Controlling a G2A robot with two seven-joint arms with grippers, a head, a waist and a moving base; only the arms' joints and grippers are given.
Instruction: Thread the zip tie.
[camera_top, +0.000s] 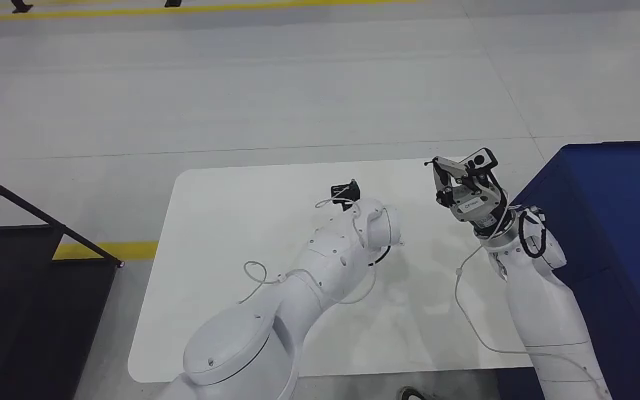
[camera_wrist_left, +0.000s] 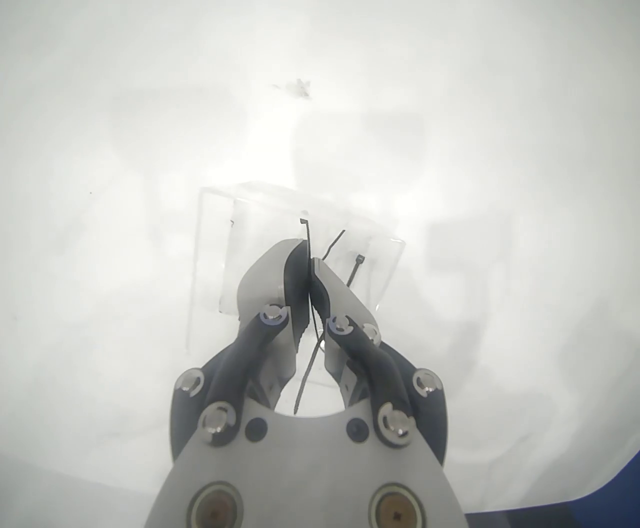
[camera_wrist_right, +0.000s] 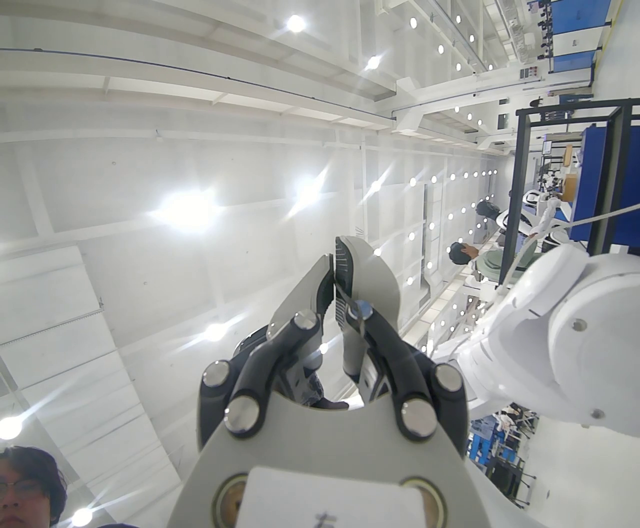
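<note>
- The left gripper (camera_wrist_left: 306, 257) is clamped tight on the zip tie (camera_wrist_left: 307, 237), jaws fully together. The head pokes out just past the tips and the long tail hangs back through the palm. It hangs over the table (camera_top: 230, 230), directly above a clear box (camera_wrist_left: 210, 240).
- The right gripper (camera_wrist_right: 332, 272) is well apart from it, near the table's far right corner, tilted up toward the ceiling. Its jaws are pressed together too, and a thin dark strip (camera_wrist_right: 345, 300) looks pinched between them. I'd guess another tie, but I can't be certain.
- First risk: the grip sits close to the head, so the free tail is long and floppy. It could sag or swing, and the tip would miss that tiny slot.
- Second risk: the head is small and barely clear of the fingertips. A hard nudge from the other arm could twist it in the pads or pop it loose.
- If it drops, it lands in the box among the loose ties (camera_wrist_left: 356, 267), which would be awkward to fish out.
- Third risk: two closed grippers meeting at close quarters. With any misalignment, the fingers clash before anything threads.
- I can't tell which way the ratchet side faces. Wrong way round, it wouldn't lock.
</note>
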